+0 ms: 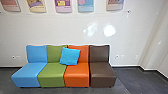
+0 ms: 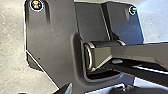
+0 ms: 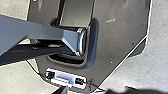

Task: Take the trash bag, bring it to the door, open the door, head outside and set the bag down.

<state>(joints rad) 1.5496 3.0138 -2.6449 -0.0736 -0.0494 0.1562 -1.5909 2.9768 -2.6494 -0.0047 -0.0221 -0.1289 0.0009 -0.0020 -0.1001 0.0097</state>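
Left gripper (image 2: 95, 90), at the left wrist view: I cannot tell whether it is wide, narrow or holding anything. The jointed bar (image 2: 137, 53) reaches across the robot's dark plate (image 2: 55, 32), with pale floor (image 2: 11, 50) beyond the plate's edge. Nothing here fixes a bearing from this gripper to the trash bag.

In the right wrist view, the right gripper (image 3: 95, 90) leaves me equally unable to judge its opening or load. A pale fitting (image 3: 65, 78) sits near the plate's end.

In the head view, a row of seats (image 1: 77, 77) runs crosswise before the wall (image 1: 60, 31), blue, green, orange and brown from the robot's left to its right. A blue cushion (image 1: 70, 56) leans, tilted, across the boundary between the green and orange backrests.

Where the bag is, I cannot tell; so its direction, its long axis and the nearer arm all remain unsettled, and I would favour neither side for a grasp.
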